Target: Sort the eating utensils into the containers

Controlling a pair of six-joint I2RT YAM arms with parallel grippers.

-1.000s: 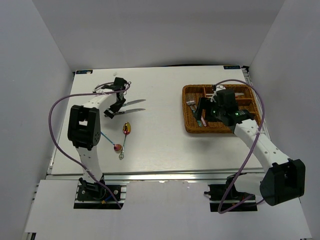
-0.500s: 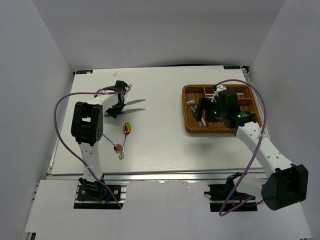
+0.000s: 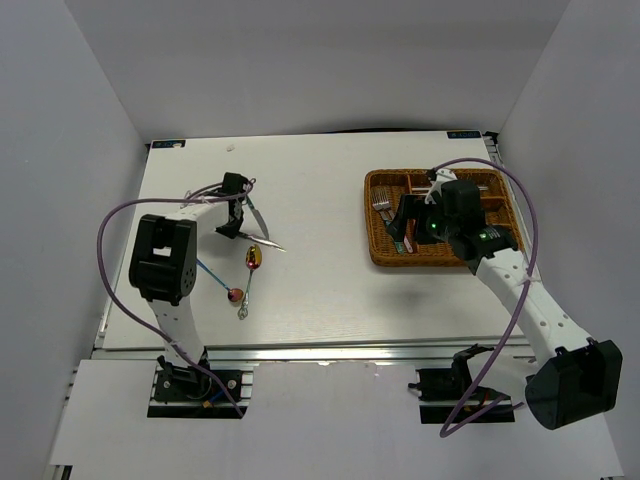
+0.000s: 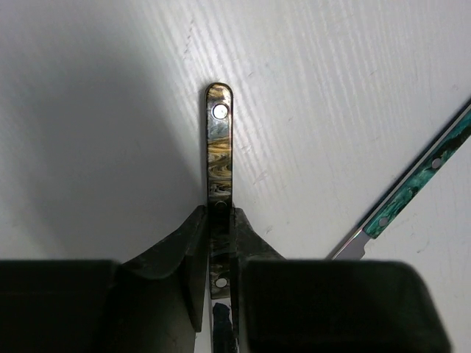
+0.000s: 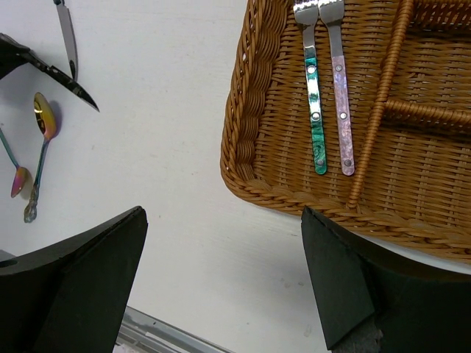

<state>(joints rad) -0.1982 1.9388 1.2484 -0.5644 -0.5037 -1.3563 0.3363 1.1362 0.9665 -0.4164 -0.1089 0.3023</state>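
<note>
My left gripper is shut on a knife with a brown marbled handle. The knife's blade slants down and to the right over the table. A second knife with a green handle lies just beside it. A gold spoon and a red-bowled spoon lie nearer the front. My right gripper hangs open and holds nothing, over the near left edge of the wicker tray. Two forks lie in one of its slots.
White walls close in the table on the left, back and right. The tray's woven dividers stand between its compartments. A purple cable loops beside the left arm, and another arcs over the tray's right side.
My left gripper has shut on the knife handle and swung the knife, so the blade now points down and right instead of straight right. The right arm has barely moved.
</note>
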